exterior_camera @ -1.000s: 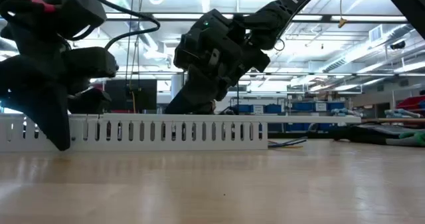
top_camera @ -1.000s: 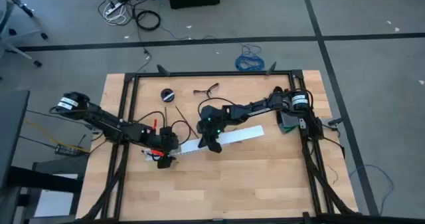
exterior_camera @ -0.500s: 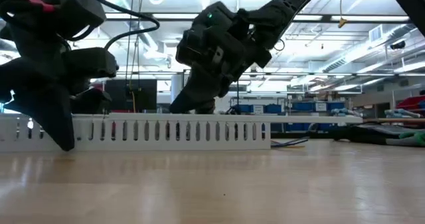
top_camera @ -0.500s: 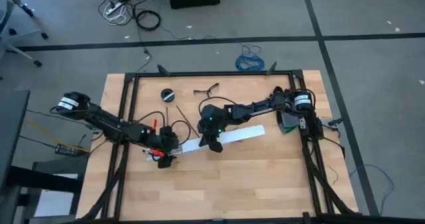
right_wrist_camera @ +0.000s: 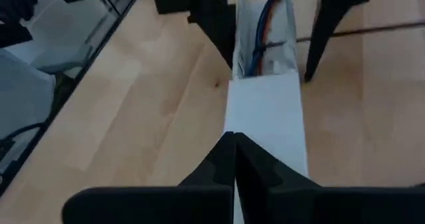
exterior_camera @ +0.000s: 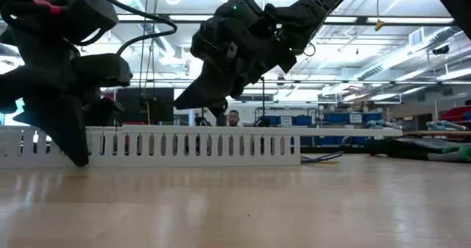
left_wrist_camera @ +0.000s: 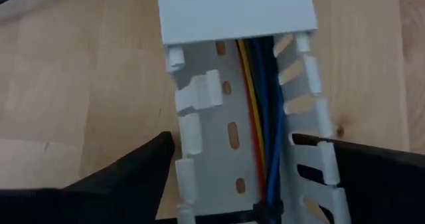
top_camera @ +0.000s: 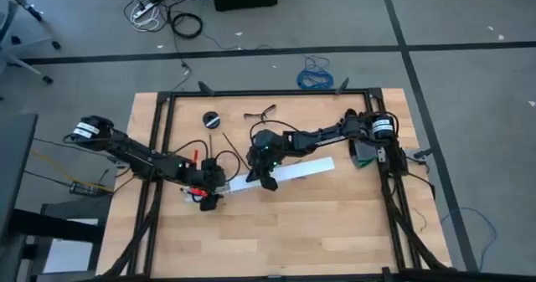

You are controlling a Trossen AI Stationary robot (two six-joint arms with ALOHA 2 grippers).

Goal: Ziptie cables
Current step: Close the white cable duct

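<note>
Near the bench's left edge, my left gripper straddles the slotted channel, jaws open, steadying it; cables lie inside. Right gripper hovers over the lid, jaws closed, empty.

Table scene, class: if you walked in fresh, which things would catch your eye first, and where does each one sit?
The long white slotted duct lies slanted across the middle of the wooden table. At its open end, the left gripper straddles it, where blue, yellow and red wires run along the channel. The right gripper hangs above the flat white lid that covers the duct farther along.
</note>
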